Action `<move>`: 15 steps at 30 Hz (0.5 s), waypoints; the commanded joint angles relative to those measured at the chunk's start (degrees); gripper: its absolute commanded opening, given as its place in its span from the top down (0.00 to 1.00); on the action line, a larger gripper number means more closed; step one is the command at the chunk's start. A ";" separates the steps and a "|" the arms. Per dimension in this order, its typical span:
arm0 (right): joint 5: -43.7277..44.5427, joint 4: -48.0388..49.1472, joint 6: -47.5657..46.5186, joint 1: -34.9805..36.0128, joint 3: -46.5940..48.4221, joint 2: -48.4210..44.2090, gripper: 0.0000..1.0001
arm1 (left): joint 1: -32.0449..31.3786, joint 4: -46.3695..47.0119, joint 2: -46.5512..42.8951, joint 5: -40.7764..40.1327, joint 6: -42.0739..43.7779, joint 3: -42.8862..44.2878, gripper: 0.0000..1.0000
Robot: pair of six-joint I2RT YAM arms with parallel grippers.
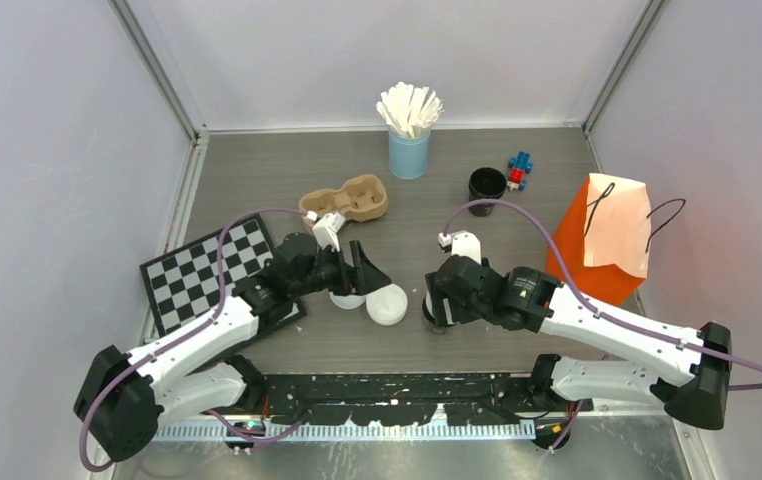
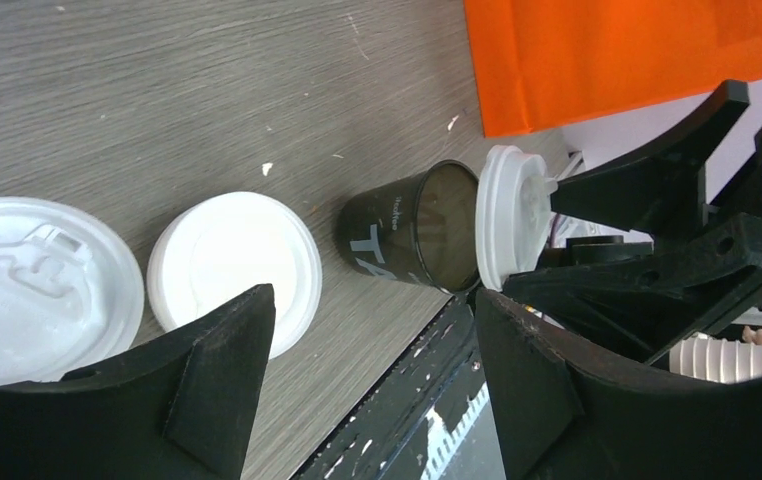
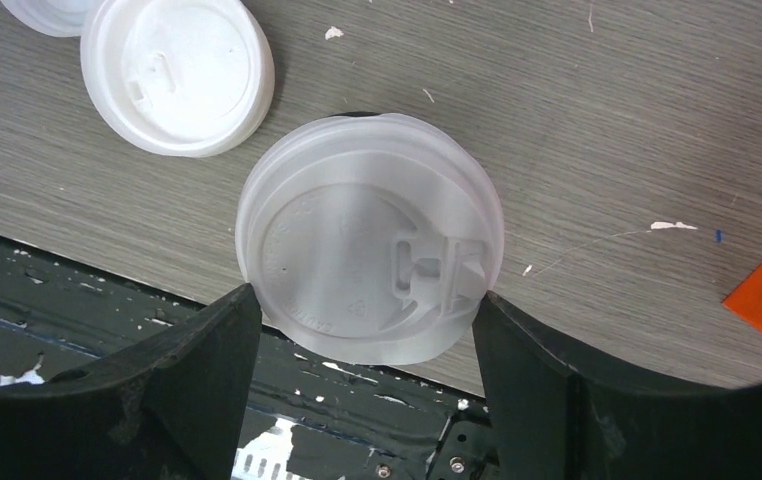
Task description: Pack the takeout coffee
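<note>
Worktop of grey wood grain carries everything here. At 6 o'clock, close to the near edge, a black coffee cup with white print stands upright with its white lid just above its open mouth. The right fingers grasp the lid at its rim, one finger touching each side.

Just at that cup's 9 o'clock, two loose lids lie flat on the wood, side by side and apart from the cup. The left fingers hang over them, spread and released, with nothing between them.

At 1 o'clock a second black cup stands with its mouth open, and a small blue and red toy sits just beside it at its 3 o'clock. A light-blue cup of white stirrers stands at 12 o'clock near the back wall. A cardboard carrier lies at 11 o'clock. An orange paper bag stands upright at 3 o'clock. A checkerboard lies at 8 o'clock, partly under the left arm.
</note>
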 commanded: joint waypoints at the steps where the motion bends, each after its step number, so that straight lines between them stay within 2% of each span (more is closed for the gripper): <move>1: -5.34 2.31 -2.44 -2.25 2.49 -0.24 0.22 | 0.25 7.07 2.14 3.44 -0.94 0.00 0.25; 6: -6.73 0.49 -3.61 -3.62 3.24 1.72 0.22 | 0.19 8.04 5.21 4.77 -0.94 0.47 0.27; 15: -7.30 -2.09 -4.13 -3.72 5.92 6.32 0.21 | 0.23 10.04 5.67 4.24 -1.62 -1.50 0.27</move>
